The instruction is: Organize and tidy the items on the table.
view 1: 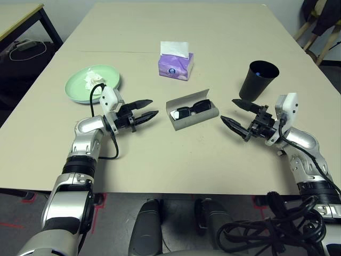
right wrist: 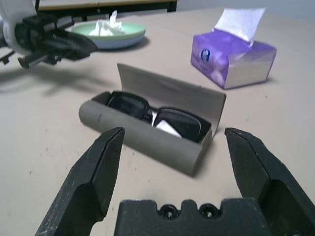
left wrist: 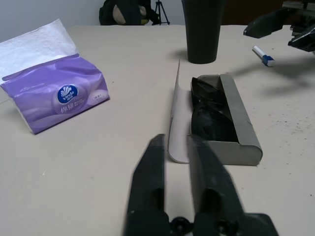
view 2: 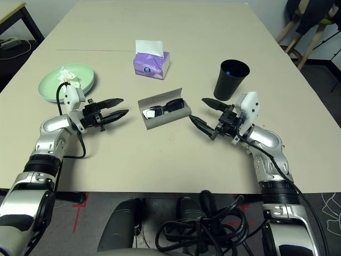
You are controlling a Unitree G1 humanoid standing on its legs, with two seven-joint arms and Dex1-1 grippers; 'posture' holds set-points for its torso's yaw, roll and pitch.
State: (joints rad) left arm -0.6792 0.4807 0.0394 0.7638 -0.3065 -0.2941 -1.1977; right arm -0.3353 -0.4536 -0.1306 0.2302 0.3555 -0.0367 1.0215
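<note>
Your left gripper has its fingers partly open, holding nothing; your right gripper has them spread wide. Between them on the worktop lies the open glasses case holding the sunglasses. A clumsy nudge at its upright lid could slide it or tip the sunglasses out.

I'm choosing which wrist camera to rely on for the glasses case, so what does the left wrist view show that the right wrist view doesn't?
Left wrist view alone: the black cup, a blue-white pen lying on the table beside it, and the right gripper, open. Right wrist view alone: the green plate holding a crumpled tissue, and the left gripper, partly open and empty. Both show the open grey case with the black sunglasses inside, and the purple tissue box.
</note>
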